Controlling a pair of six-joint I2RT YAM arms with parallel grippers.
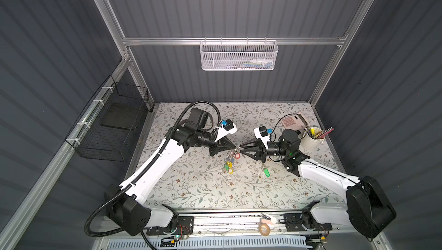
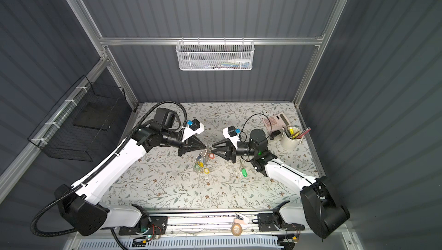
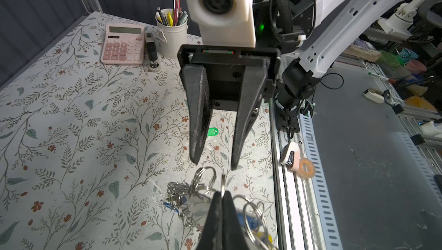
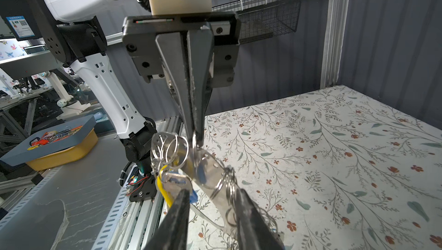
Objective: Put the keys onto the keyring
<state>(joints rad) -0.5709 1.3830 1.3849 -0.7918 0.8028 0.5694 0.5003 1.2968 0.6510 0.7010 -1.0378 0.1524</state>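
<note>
Floral table; both arms reach inward, tips nearly meeting; left gripper clamps the keyring. Beside it the right gripper gapes; keys nearby.

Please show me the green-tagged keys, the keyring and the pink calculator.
green-tagged keys (image 1: 266, 171): in a top view, on the green tag.
keyring (image 4: 210, 167): right wrist view, on the grey loop.
pink calculator (image 3: 122, 50): left wrist view, on its keypad.
</note>
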